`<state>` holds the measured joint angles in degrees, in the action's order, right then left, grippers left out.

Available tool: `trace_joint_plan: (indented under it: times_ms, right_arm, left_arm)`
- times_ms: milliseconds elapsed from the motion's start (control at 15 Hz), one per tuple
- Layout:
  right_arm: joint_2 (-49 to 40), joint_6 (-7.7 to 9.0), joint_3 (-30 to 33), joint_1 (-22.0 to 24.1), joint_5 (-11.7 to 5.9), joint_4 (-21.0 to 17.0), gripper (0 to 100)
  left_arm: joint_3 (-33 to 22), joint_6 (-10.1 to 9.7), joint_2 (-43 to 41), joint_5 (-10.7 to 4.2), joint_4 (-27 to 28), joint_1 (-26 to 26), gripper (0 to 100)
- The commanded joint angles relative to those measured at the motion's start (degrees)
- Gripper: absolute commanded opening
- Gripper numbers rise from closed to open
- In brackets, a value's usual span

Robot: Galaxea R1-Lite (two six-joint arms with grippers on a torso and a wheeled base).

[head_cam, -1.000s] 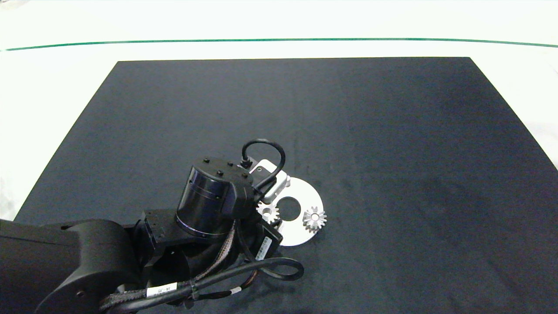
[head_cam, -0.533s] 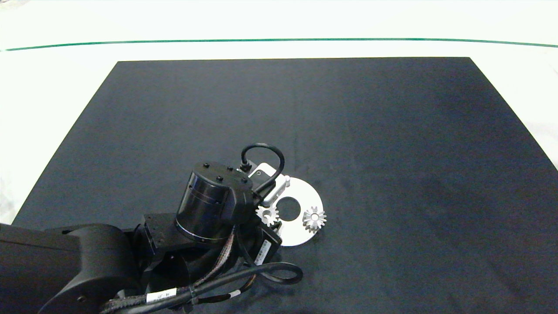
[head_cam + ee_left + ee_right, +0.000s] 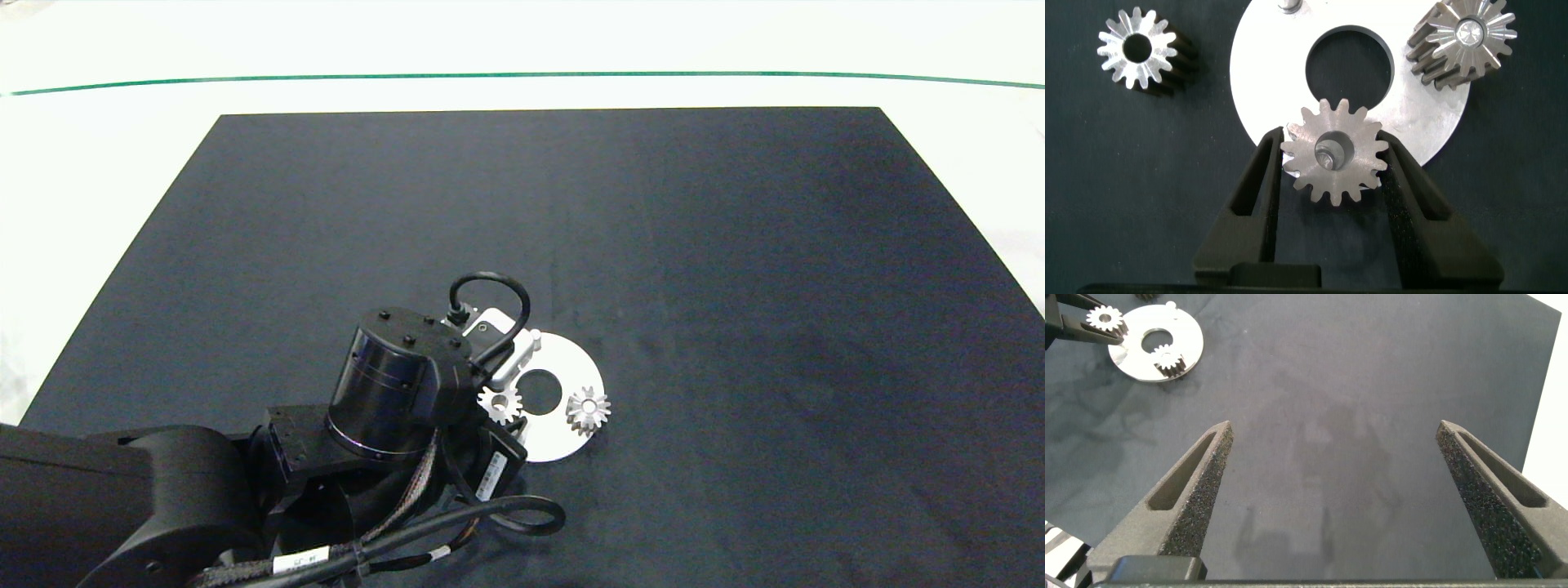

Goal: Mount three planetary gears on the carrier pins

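While the left gripper (image 3: 1335, 167) is pinching one gear (image 3: 1334, 158) by the teeth on both sides, the wrist view is showing a pin (image 3: 1327, 152) off-centre through that gear's dark bore, so the gear is judged to be still held above its peg, not yet threaded on it. The white disc (image 3: 571, 441) is lying flat on the dark mat (image 3: 735, 245), just beside the left arm. A second gear (image 3: 588, 410) is sitting on the disc's far side, apparently already on its pin. A third gear (image 3: 1136, 58) is resting loose on the mat, just off the disc's rim, and one bare pin (image 3: 1288, 5) is standing at the disc's edge. The right gripper (image 3: 1335, 490) is hanging with its fingers spread wide and empty, well apart from the disc. Risks from here, as a judgement: the off-centre bore may bind on the pin, so pressing down could tilt the gear or slide the unclamped disc; letting go early could leave the gear cocked; and the fingers, opening beside the hub, could be nudging the disc
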<state>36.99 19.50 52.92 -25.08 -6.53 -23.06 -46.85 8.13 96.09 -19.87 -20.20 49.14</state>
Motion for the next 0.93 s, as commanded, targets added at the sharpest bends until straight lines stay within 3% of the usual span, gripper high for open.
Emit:
trace_joint_plan:
  times_ms: [67, 333, 800, 933]
  right_arm:
    - [0.0, 0.18, 0.0, -0.1, -0.06, -0.1, 100]
    - [0.0, 0.18, 0.0, -0.1, -0.06, -0.1, 100]
    - [-0.2, 0.09, 0.0, -0.1, -0.06, -0.1, 100]
    - [-0.3, 0.18, 0.0, -0.1, -0.06, -0.1, 100]
  left_arm:
    - [0.3, -0.57, 0.1, -0.17, -0.5, 0.0, 19]
    - [1.7, -0.48, 0.2, -0.17, -4.5, 0.0, 19]
    - [2.5, -0.66, -0.3, -0.26, -4.7, -0.3, 19]
    - [2.6, -1.72, -0.3, -0.26, -4.8, -0.1, 19]
